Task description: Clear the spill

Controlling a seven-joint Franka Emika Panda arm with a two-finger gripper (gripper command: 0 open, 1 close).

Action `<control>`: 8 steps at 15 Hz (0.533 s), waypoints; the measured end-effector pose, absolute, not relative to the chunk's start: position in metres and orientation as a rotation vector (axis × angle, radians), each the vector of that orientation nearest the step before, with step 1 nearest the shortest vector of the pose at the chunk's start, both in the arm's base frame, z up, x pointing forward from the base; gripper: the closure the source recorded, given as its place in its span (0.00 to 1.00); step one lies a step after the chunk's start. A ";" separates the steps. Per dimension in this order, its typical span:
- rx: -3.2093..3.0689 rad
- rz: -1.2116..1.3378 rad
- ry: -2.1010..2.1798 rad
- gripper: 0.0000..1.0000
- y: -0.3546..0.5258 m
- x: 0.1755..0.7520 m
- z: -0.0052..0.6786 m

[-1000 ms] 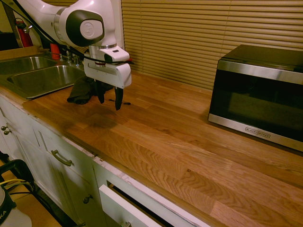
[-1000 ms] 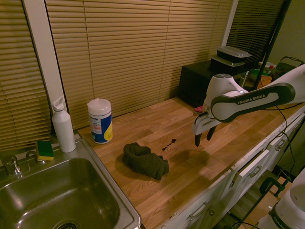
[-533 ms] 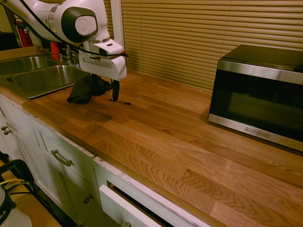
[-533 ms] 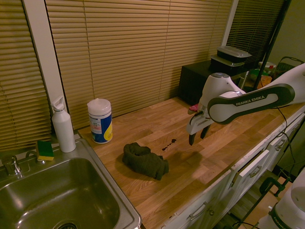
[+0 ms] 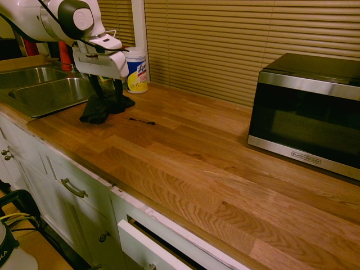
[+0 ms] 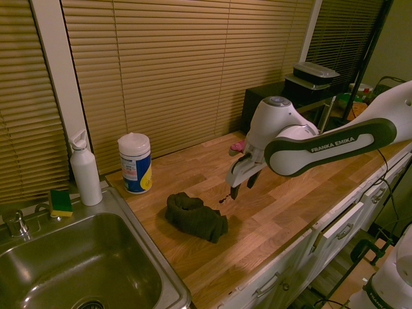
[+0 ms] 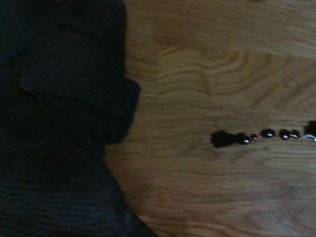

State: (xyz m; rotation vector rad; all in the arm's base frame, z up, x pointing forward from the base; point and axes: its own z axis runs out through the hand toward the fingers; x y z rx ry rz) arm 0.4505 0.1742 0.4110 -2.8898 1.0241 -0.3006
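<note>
Hand [image 6: 241, 187], fingers apart, half-hides the spill [image 7: 256, 137] beside the cloth [image 6: 195, 217].

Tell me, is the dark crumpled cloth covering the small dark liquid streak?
No, cloth and streak lie apart on bare wood.

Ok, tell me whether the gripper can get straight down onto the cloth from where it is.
Probably yes. The gripper hangs open above the counter, close to the cloth, with nothing between them. The cloth lies uncovered, apart from the spill and the wipes tub.
</note>
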 end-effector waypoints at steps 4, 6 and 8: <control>-2.917 -0.341 0.904 0.00 0.222 0.461 0.416; -2.936 -0.391 0.848 0.00 0.241 0.464 0.415; -2.955 -0.438 0.796 0.00 0.257 0.466 0.408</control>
